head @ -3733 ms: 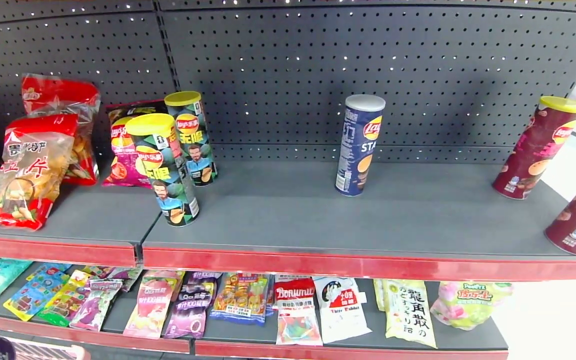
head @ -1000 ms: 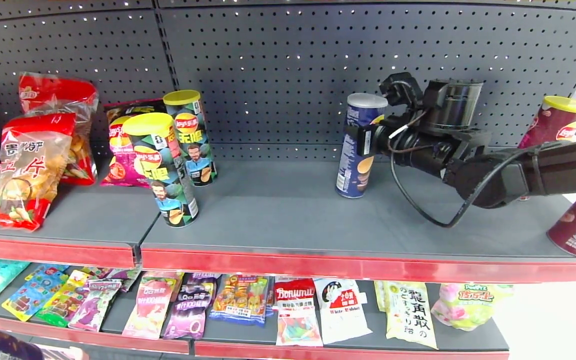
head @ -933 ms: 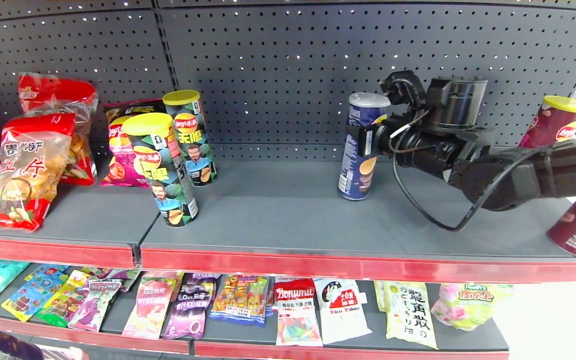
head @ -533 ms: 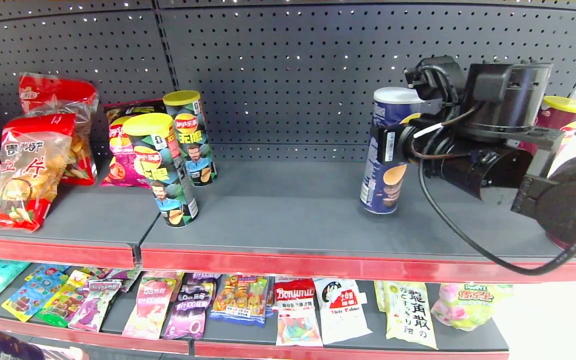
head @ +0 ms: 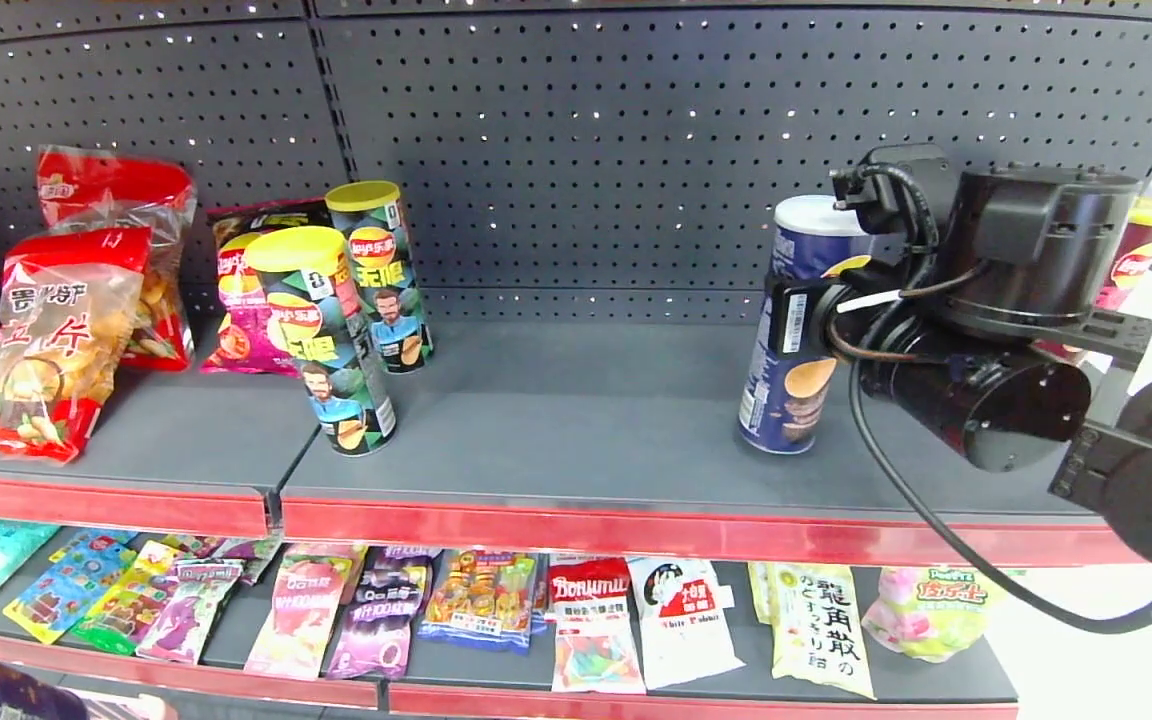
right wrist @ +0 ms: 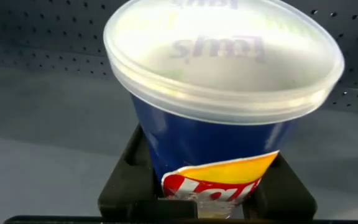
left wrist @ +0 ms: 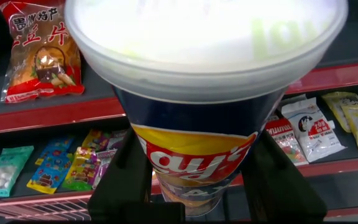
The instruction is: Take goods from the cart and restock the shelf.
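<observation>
A blue chip can [head: 781,405] with a white lid stands slightly tilted on the grey upper shelf [head: 576,420], towards the front right. My right gripper [head: 816,310] is shut on its upper half, coming in from the right. In the right wrist view the can [right wrist: 229,130] sits between the black fingers [right wrist: 129,177], lid towards the camera. A second blue chip can [left wrist: 194,149] is in my left gripper [left wrist: 194,186], which is shut on it, out in front of the shelves.
Two yellow-lidded cans [head: 321,330] stand left of centre, with snack bags [head: 46,340] further left. A maroon can [head: 1136,265] stands behind my right arm at the far right. Flat packets [head: 496,600] line the lower shelf. The pegboard wall [head: 586,150] closes the back.
My right arm came in from the right and closed on the blue can at the back of the shelf. It then moved the can forward and to the right, towards the red front edge.
</observation>
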Controlling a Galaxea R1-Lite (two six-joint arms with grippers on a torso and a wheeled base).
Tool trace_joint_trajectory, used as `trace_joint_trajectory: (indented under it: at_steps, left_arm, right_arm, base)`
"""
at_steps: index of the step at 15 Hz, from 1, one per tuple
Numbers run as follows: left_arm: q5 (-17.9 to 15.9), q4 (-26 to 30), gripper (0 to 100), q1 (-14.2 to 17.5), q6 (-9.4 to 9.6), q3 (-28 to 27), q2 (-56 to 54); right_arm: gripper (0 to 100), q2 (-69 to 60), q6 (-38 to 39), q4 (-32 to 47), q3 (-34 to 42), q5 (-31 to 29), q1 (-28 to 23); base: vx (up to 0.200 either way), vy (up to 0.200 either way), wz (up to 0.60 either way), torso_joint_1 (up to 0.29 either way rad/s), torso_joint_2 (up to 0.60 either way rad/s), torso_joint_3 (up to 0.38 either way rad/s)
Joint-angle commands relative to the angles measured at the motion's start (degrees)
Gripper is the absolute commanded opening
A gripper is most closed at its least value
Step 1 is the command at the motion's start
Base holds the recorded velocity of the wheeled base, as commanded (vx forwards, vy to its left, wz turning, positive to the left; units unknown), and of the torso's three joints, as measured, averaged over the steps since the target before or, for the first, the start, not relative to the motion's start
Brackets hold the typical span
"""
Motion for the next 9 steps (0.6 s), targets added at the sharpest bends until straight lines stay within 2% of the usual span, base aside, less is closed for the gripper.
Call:
trace_joint_trajectory:
  at_steps: [1, 3, 9]
  left_arm:
    - [-0.1, 0.0, 0, 0.0, 0.02, 0.0, 0.0]
    - [0.0, 0.0, 0, 0.0, 0.02, 0.0, 0.0]
    - [-0.1, 0.0, 0, 0.0, 0.02, 0.1, -0.1]
  right_arm:
    - [0, 0.7, -0.1, 0.0, 0.5, -0.5, 1.0]
    - [0, 1.6, -0.1, -0.2, 0.5, -4.2, 3.2]
    - [0, 0.9, 0.2, -0.2, 1.9, -9.7, 7.2]
  base:
    - [0.0, 0.0, 0.0, 0.0, 0.0, 0.0]
    - [0.0, 0.0, 0.0, 0.0, 0.0, 0.0]
    - [0.0, 0.0, 0.0, 0.0, 0.0, 0.0]
